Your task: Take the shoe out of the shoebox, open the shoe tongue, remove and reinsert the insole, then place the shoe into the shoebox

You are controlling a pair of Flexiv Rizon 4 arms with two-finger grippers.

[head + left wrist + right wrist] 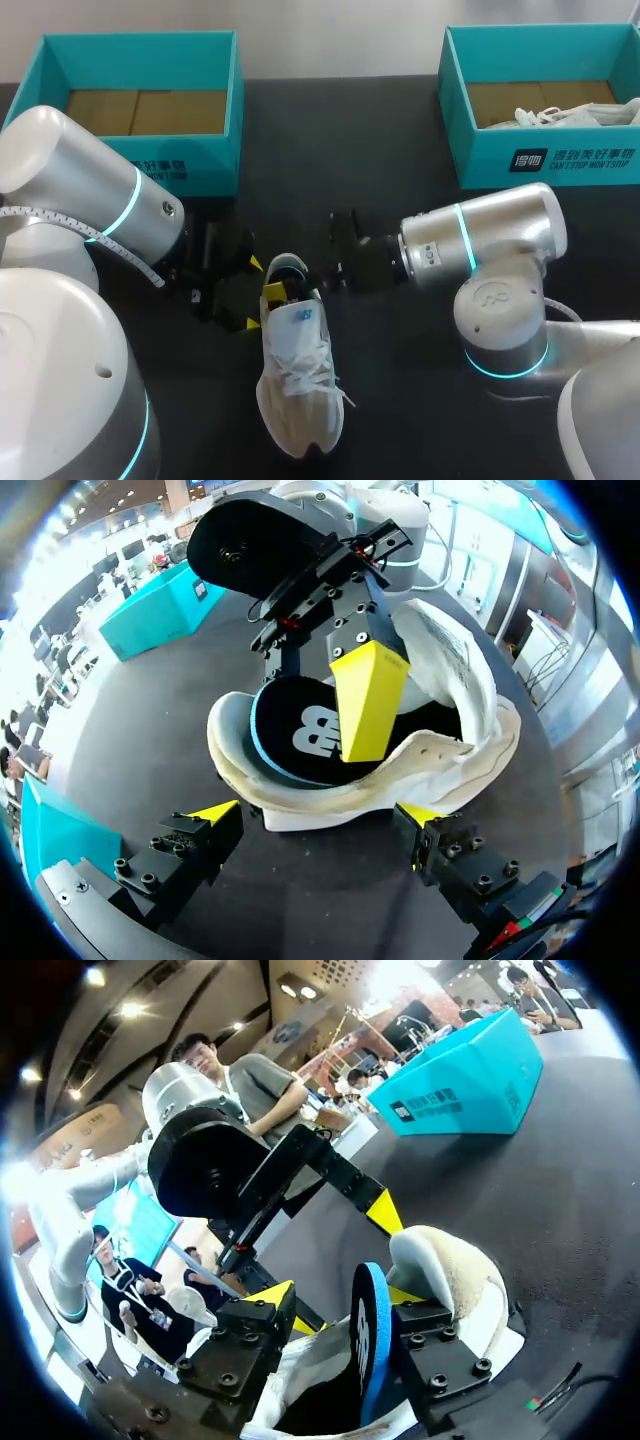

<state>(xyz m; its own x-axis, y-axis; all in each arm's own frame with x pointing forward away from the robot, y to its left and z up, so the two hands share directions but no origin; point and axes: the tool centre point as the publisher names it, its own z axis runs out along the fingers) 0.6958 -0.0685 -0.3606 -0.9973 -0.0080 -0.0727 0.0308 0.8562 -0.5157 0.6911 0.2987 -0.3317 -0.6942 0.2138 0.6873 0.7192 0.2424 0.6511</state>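
The white shoe [295, 370] lies out of its box on the black bench [420, 400], with its toe toward the robot. Its dark insole [300, 735] has a blue edge. It stands up at the heel, partly inside the shoe. So I think this is the insole step, but I cannot tell if it is coming out or going back in. Next, the insole needs a good pinch or a push down flat, and the shoe must not slide.

The right end effector [340, 1297] reaches into the heel with its fingers apart. The insole leans on one finger [430, 1360], and the other does not touch it, so nothing is gripped. The left end effector [318, 813] is wide open and empty, with the heel just ahead of its yellow tips. The left shoebox [140, 165] and the right shoebox [540, 150] sit at the back of the bench.
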